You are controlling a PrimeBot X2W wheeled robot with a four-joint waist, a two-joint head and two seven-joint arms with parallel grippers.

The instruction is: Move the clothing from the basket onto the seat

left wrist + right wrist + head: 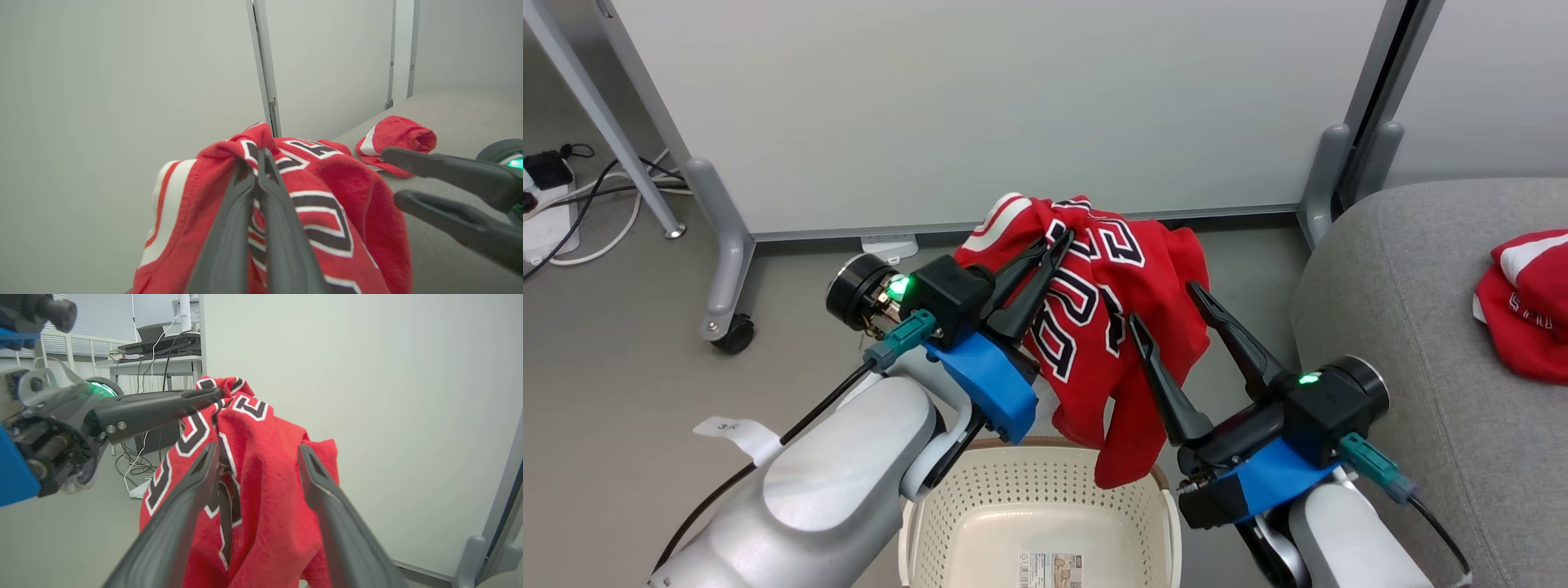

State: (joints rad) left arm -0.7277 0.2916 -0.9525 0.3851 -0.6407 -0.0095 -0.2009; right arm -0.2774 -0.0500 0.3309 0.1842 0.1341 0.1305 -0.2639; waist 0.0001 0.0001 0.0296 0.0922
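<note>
Left gripper [1058, 239] clamping soft red white-lettered jersey [1160, 269] above cream perforated plastic basket [1013, 482], right gripper [1164, 304] gaping open at its four o'clock.

Bright even indoor light, soft shadows, wrist views perhaps slightly blurred at edges

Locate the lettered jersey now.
Head view, centre: the lettered jersey hangs above the basket, pinched by the shut jaws of the left gripper, with the open right gripper beside it.
</note>
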